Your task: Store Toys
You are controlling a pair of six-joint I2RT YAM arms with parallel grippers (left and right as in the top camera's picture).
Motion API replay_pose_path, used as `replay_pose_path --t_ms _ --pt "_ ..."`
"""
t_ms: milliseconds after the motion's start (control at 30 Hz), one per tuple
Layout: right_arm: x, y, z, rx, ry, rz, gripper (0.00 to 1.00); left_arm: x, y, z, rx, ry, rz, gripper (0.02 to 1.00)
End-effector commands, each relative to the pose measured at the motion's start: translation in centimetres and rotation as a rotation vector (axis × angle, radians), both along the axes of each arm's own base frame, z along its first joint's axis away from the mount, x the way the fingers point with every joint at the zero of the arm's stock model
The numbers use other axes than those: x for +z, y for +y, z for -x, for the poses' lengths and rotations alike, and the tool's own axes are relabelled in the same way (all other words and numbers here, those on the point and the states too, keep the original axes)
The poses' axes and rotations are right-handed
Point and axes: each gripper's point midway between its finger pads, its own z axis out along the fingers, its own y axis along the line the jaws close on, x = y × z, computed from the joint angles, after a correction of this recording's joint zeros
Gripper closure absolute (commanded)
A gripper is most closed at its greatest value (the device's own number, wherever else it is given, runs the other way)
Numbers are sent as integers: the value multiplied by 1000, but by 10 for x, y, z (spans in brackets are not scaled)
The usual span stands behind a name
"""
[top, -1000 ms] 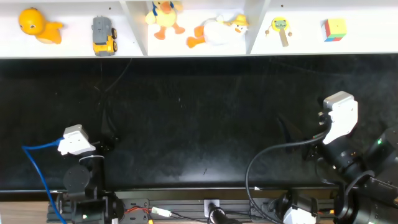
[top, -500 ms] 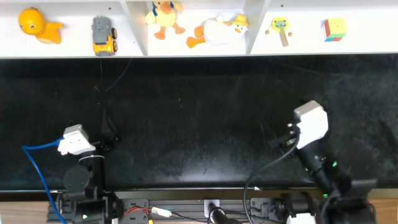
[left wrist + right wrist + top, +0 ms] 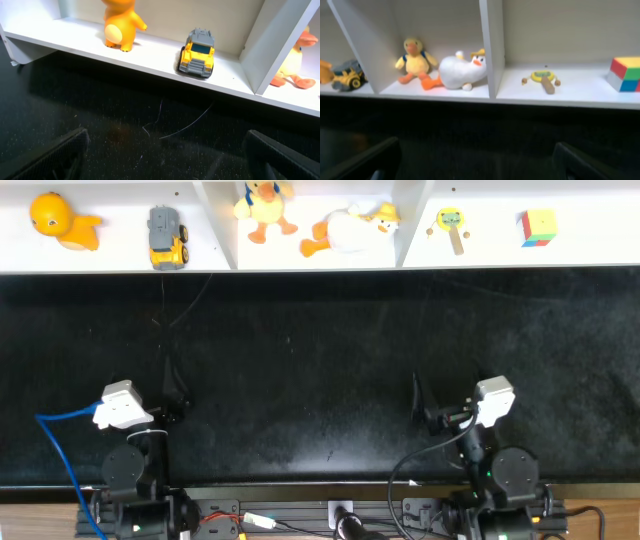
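One orange duck (image 3: 60, 220), one truck (image 3: 166, 236), one yellow duck (image 3: 264, 208), one goose (image 3: 350, 230), one rattle (image 3: 451, 225) and one cube (image 3: 537, 227) are stored on the shelf (image 3: 300, 264), six in all, two per compartment. Storing is judged finished, so no further grasp is called for. The left gripper (image 3: 167, 150) and right gripper (image 3: 475, 160) are spread wide and empty above the mat (image 3: 320, 360).

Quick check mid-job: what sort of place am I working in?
Probably a lab bench staged as a toy-storage station: a white cubby shelf holding a toy truck and a plush duck, fronted by a black mat.
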Motion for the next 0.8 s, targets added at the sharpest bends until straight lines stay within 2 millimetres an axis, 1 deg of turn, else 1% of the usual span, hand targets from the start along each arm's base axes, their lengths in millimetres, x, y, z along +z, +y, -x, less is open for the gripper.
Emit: replay_pose_path --t_ms 33,67,800 --pt "-27 0 -8 -11 16 -85 5 1 3 1 18 -10 16 20" --pt "-23 0 -9 -9 -18 -92 5 1 3 1 18 -10 16 20" --pt "-25 0 -10 -12 -18 -91 5 1 3 1 18 -10 16 23"
